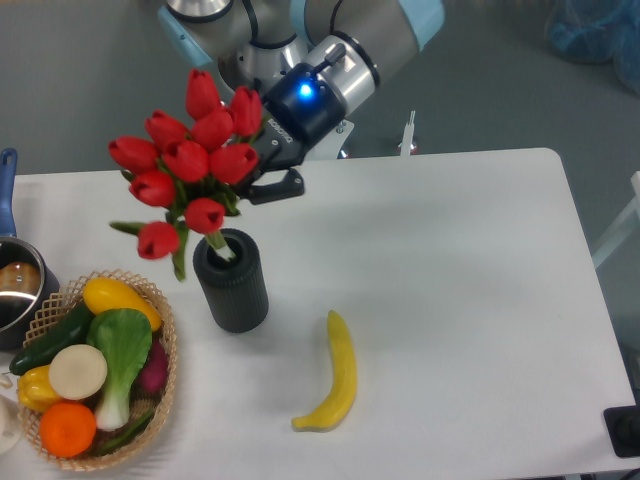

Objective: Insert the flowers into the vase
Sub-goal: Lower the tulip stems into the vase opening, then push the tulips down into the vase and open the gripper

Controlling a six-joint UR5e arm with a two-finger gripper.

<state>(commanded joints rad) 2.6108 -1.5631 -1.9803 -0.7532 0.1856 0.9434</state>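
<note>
We see a white table point(460, 280) in front of a grey wall. The gripper point(262, 168) is closed tight on the flowers point(190, 160), a bunch of red tulips held up in the air. Their green stem ends dip into the mouth of the dark vase point(232, 282). A yellow banana point(335, 375) lies near the vase. A basket point(150, 400) of play food sits at the left.

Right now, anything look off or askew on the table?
Only the flowers: the bunch leans to the left instead of standing straight, stem ends just at the vase mouth, with the gripper holding them. The banana lies loose on the table, outside the basket. Nothing spilled or damaged.
</note>
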